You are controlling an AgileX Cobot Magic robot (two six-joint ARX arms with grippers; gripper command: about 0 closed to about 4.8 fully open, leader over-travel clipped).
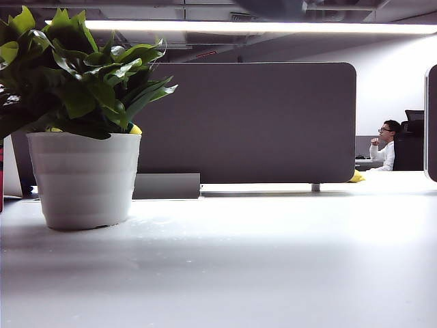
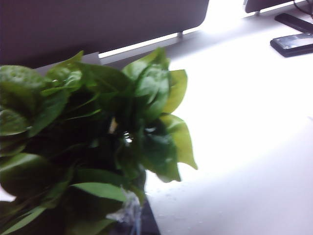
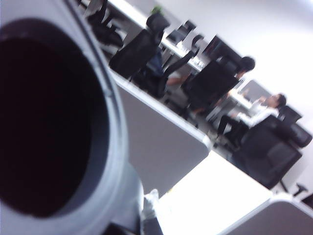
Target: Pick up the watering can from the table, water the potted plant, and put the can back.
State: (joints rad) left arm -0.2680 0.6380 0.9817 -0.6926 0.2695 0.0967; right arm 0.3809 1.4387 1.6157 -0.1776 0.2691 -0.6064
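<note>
The potted plant [image 1: 82, 137], bushy green leaves in a white ribbed pot, stands on the table [image 1: 273, 260] at the left. Neither gripper shows in the exterior view. In the left wrist view the plant's leaves [image 2: 98, 132] fill the picture just in front of my left gripper [image 2: 133, 218]. Only one pale fingertip [image 2: 128, 211] pokes out from under them, so its state is hidden. In the right wrist view the watering can [image 3: 117, 161] sits hard against the camera, with its wide dark mouth facing it. My right gripper [image 3: 143, 215] is shut on it, held up and tilted. The spout is out of view.
A grey partition panel [image 1: 246, 123] runs across the back of the table. A seated person [image 1: 386, 145] is behind it at the far right. Two dark flat devices [image 2: 293, 43] lie on the table beyond the plant. Black office chairs [image 3: 142, 49] stand past the partition.
</note>
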